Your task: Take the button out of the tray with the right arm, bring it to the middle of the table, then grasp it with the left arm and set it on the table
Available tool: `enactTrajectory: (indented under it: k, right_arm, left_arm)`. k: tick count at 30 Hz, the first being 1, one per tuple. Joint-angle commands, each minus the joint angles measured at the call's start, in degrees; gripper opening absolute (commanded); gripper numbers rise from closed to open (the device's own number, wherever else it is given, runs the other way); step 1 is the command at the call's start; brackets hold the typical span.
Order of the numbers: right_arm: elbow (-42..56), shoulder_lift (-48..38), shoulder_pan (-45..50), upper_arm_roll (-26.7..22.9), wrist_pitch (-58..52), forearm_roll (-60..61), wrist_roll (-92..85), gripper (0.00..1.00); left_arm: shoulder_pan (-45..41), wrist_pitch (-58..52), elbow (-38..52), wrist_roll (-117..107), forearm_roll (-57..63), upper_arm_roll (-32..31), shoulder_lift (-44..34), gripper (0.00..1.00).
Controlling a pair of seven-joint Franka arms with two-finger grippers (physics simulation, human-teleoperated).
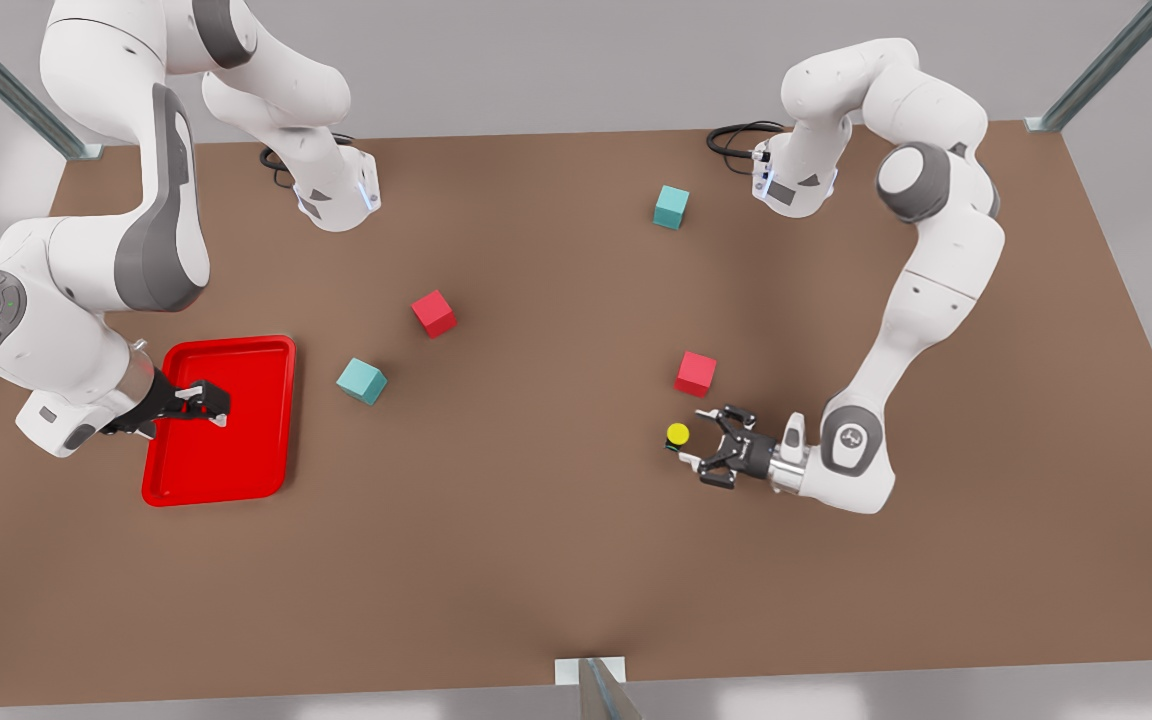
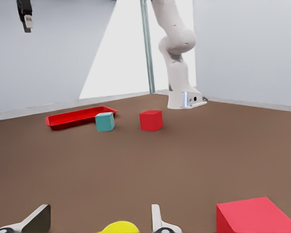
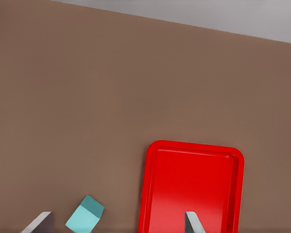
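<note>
The button (image 1: 677,434), yellow cap on a black body, stands on the brown table (image 1: 536,560) right of centre in the front view. My left gripper (image 1: 701,442) lies low beside it, open, fingertips reaching to either side of the button. The left wrist view shows the button (image 2: 120,226) between the spread fingers (image 2: 39,218) of the left gripper (image 2: 98,216). Over the red tray (image 1: 256,360) at the front view's left hangs my right gripper (image 1: 206,402), open. The tray (image 3: 160,160) holds nothing under the right gripper (image 3: 119,218).
A red cube (image 1: 696,373) sits close behind the button, large in the left wrist view (image 2: 254,216). A teal cube (image 1: 362,381) lies just right of the tray, another red cube (image 1: 433,313) mid-table, a second teal cube (image 1: 671,207) at the back.
</note>
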Motion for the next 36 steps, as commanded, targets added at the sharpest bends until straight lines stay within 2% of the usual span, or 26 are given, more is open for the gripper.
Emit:
enactTrajectory:
  k: [1, 4, 7, 10, 12, 15, 18, 19, 20, 21, 22, 23, 24, 25, 26, 33, 36]
  right_arm:
    - [0.03, -0.07, 0.00, 0.01, -0.03, 0.01, -0.02, 1.00]
    - [0.03, -0.07, 0.00, 0.01, -0.03, 0.01, -0.02, 1.00]
    - [0.03, -0.07, 0.00, 0.01, -0.03, 0.01, -0.02, 1.00]
    - [0.03, -0.07, 0.00, 0.01, -0.03, 0.01, -0.02, 1.00]
    - [0.03, -0.07, 0.00, 0.01, -0.03, 0.01, -0.02, 1.00]
    - [0.03, 0.02, 0.00, 0.01, -0.03, 0.01, -0.02, 1.00]
    - [0.03, 0.02, 0.00, 0.01, -0.03, 0.01, -0.02, 1.00]
    - [-0.06, 0.02, 0.00, 0.01, -0.03, 0.01, -0.02, 1.00]
    - [0.03, 0.02, 0.00, 0.01, -0.03, 0.01, -0.02, 1.00]
    - [0.03, 0.02, 0.00, 0.01, -0.03, 0.01, -0.02, 1.00]
    - [0.03, 0.02, 0.00, 0.01, -0.03, 0.01, -0.02, 1.00]
    - [0.03, 0.02, 0.00, 0.01, -0.03, 0.01, -0.02, 1.00]
    - [0.03, 0.02, 0.00, 0.01, -0.03, 0.01, -0.02, 1.00]
    - [0.03, -0.07, 0.00, 0.01, -0.11, 0.01, -0.02, 1.00]
    - [0.03, 0.02, 0.00, 0.01, -0.03, 0.01, -0.02, 1.00]
    - [-0.06, -0.07, 0.09, 0.01, -0.03, 0.01, -0.02, 1.00]
    - [0.29, -0.33, 0.18, 0.01, -1.34, 0.10, 0.33, 1.00]
  left_arm:
    - [1.57, -2.30, -0.06, -7.40, 0.30, -2.24, -1.97, 1.00]
    - [2.45, -4.93, 0.03, -15.58, 0.39, -2.50, -12.43, 1.00]
    - [2.98, -6.26, 0.47, -30.43, 1.44, -3.12, -26.41, 1.00]
    - [3.15, -7.57, 2.75, -61.78, 18.12, -3.47, -36.16, 1.00]
    - [3.24, -7.84, 3.46, -75.25, 28.95, -3.56, -36.79, 1.00]
    - [2.18, -19.97, 4.34, -132.38, 35.02, -4.35, -40.22, 1.00]
    - [2.10, -21.55, 4.25, -141.08, 38.88, -4.08, -40.21, 1.00]
    - [2.18, -24.35, 4.42, -141.19, 50.12, -5.40, -40.48, 1.00]
    - [2.10, -26.03, 6.09, -141.88, 54.87, -4.88, -40.30, 1.00]
    - [4.99, -28.75, 6.53, -141.71, 51.99, -5.05, -40.48, 1.00]
    - [0.63, -29.89, 12.41, -137.68, 48.03, 0.19, -39.69, 1.00]
    - [-16.34, -34.56, 15.06, -127.13, 41.80, 26.73, -43.81, 1.00]
    - [-16.27, -31.83, 10.50, -126.59, 35.55, 31.95, -48.90, 1.00]
    - [-14.61, -20.09, -8.01, -127.12, 35.81, 31.78, -61.63, 1.00]
    - [-14.51, -6.60, -23.44, -127.47, 35.81, 31.60, -69.48, 1.00]
    - [-15.66, -13.20, -11.31, -128.35, 35.81, 31.42, -60.69, 1.00]
    - [-15.66, -13.29, -11.22, -128.35, 35.90, 31.42, -60.60, 1.00]
